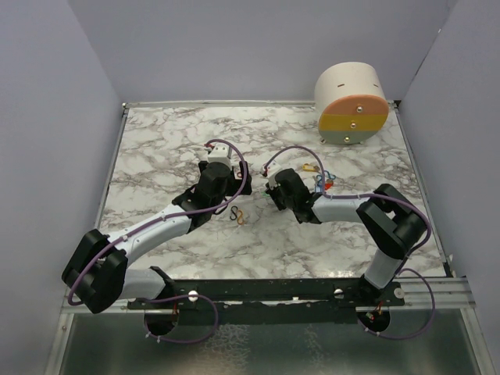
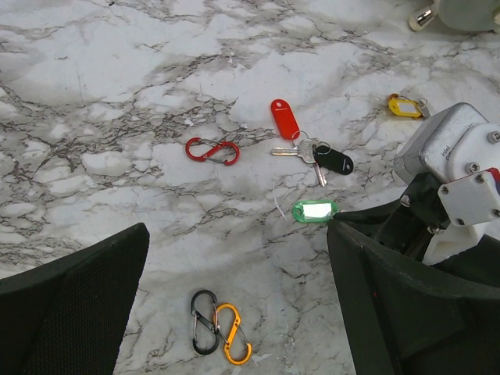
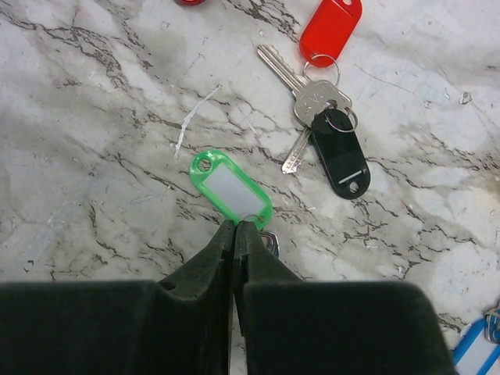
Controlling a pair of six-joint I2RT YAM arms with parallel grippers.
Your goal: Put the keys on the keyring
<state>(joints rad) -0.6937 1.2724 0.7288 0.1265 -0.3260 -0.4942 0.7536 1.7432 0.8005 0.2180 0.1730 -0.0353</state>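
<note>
The keys (image 3: 308, 94), two plain metal ones on small rings, lie flat on the marble table (image 1: 156, 156), a little right of its middle. A red tag (image 3: 330, 27) and a black tag (image 3: 341, 154) each hang from their own ring. Just beside this bunch, toward the near edge, a green tag (image 3: 230, 187) lies flat on its own. The right gripper (image 3: 236, 228) has its fingers pressed together, their tips meeting at the ring end of that green tag. A bit of metal shows just beside them, and whether the tag is truly pinched cannot be told.

A yellow tag (image 2: 405, 105) rests nearer the far right corner, and a blue tag (image 3: 475, 353) lies off to the right.

The keyring (image 1: 238, 216) sits near the table's middle, toward the near edge. It is a black clip (image 2: 205, 322) and an orange clip (image 2: 233, 334), side by side and touching. A red clip (image 2: 212, 151) lies apart from them, to the left of the keys.

The left gripper (image 2: 238, 230) is above the keyring, its fingers spread wide and holding nothing.

A white drum (image 1: 353, 105) with an orange and yellow face stands in the far right corner.
</note>
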